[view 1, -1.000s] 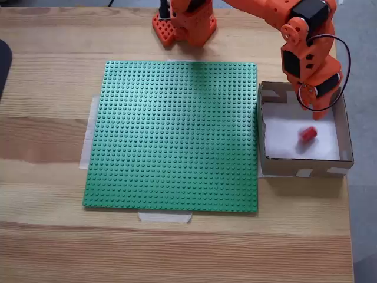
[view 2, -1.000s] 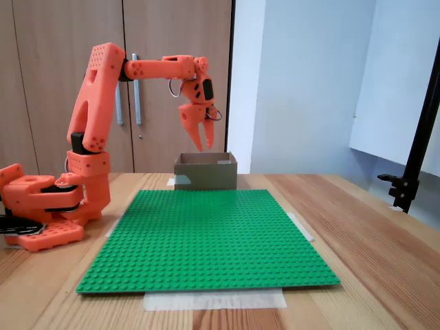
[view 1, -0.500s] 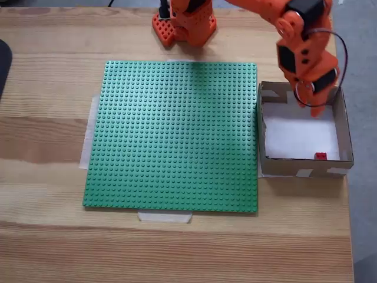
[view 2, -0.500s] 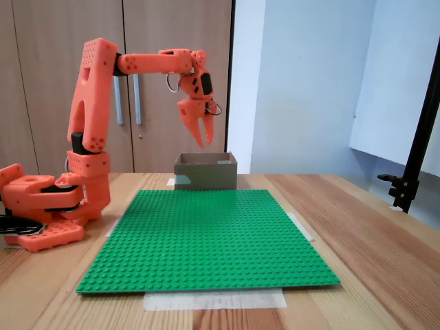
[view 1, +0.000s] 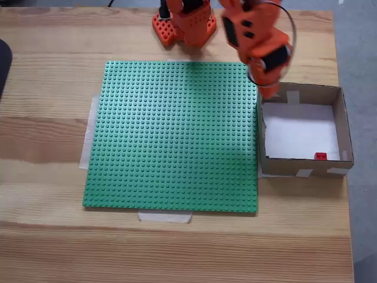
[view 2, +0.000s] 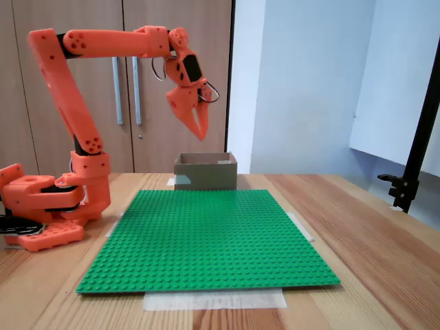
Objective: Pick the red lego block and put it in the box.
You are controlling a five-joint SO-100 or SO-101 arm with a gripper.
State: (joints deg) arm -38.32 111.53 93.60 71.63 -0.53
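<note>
Sitting loose in box (view 1: 345,127) near front wall: red lego block (view 1: 320,156), seeming light, hard, slick; gripping across flat sides. Claw (view 2: 199,130) hanging empty, nearly pressed together.

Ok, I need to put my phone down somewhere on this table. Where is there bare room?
The wide wood strip in front of the green baseplate is bare, and so is the wood left of it. The baseplate itself holds nothing. Avoid the back edge, where the arm's base sits, and the box corner, with the red lego block inside and the claw hanging above.
</note>
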